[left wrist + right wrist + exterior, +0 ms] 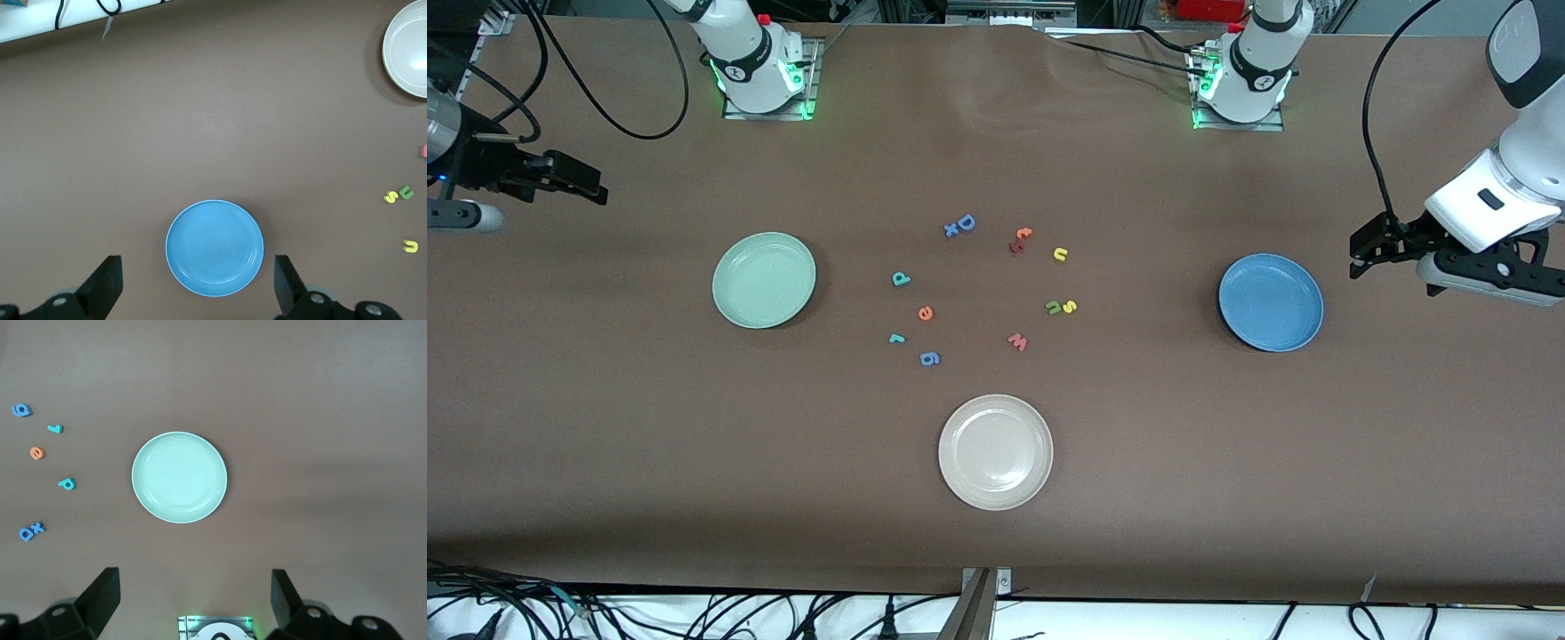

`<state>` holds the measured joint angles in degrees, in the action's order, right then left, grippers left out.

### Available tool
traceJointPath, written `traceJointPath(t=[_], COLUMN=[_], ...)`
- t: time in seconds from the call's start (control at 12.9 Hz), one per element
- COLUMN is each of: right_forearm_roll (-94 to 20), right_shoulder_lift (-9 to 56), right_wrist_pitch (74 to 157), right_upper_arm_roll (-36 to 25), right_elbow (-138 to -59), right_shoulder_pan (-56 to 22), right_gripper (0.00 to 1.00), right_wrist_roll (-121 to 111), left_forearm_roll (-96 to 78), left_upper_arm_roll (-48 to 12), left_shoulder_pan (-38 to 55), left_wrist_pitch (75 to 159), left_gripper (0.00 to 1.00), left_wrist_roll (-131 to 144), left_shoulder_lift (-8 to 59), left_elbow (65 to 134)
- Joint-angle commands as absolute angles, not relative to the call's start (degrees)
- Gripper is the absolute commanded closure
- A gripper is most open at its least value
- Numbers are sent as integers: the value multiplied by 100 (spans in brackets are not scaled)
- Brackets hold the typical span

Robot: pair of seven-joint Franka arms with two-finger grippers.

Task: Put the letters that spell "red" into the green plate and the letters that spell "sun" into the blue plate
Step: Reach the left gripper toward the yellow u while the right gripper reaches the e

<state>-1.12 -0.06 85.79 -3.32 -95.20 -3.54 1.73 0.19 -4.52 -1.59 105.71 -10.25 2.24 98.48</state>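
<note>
The letters lie loose mid-table between the plates: teal d, orange e and teal r toward the green plate, and yellow u, yellow s touching green n toward the blue plate, likely so each arm sorts its own side. The right gripper and left gripper hang wide open and empty at the table's ends, already moving. Each letter's shape is the only writing; no brand shows.

No legible text or labels anywhere
</note>
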Motion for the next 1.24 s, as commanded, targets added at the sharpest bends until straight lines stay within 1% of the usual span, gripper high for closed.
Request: traceJointPath(t=[0.0,0.23,0.39,0.46,0.62,0.77,0.85,1.0,1.16], right_forearm_roll=[-26,-70,-88,-79,-88,-88,-175,-482,-449], right_shoulder_lift=[148,561,1122,1421,1844,2012,2091,2302,2565], right_wrist_pitch=[8438,8516,8595,8691,8727,8876,9112,9464,9780], right_upper_arm_roll=[-290,-273,-272,-272,-272,-272,-272,-272,-281], right_elbow=[-9536,-9475,-8968,-8573,-8088,-8086,-8112,-8165,-8209], right_shoulder_pan=[-588,-869,-1159,-1334,-1545,-1906,-2038,-2284,-2661], right_gripper=[0,0,0,0,0,0,0,0,0], right_wrist_roll=[237,246,246,168,211,325,491,764,1017], left_forearm_roll=[-79,-79,-79,-79,-79,-62,-70,-79,-79], left_upper_arm_roll=[-457,-475,-562,-658,-957,-967,-975,-984,-1098], left_shoulder_pan=[-158,-158,-158,-150,-106,262,377,675,747], left_wrist_pitch=[10441,10441,10441,10450,10441,10476,10494,10581,10844], left_gripper=[0,0,0,0,0,0,0,0,0], left_wrist_roll=[-1002,-1046,-1064,-1037,-993,-775,-304,349,439], left_shoulder_lift=[308,343,351,378,492,588,667,965,1273], left_elbow=[9677,9800,9852,9905,9923,9923,9923,9923,9984])
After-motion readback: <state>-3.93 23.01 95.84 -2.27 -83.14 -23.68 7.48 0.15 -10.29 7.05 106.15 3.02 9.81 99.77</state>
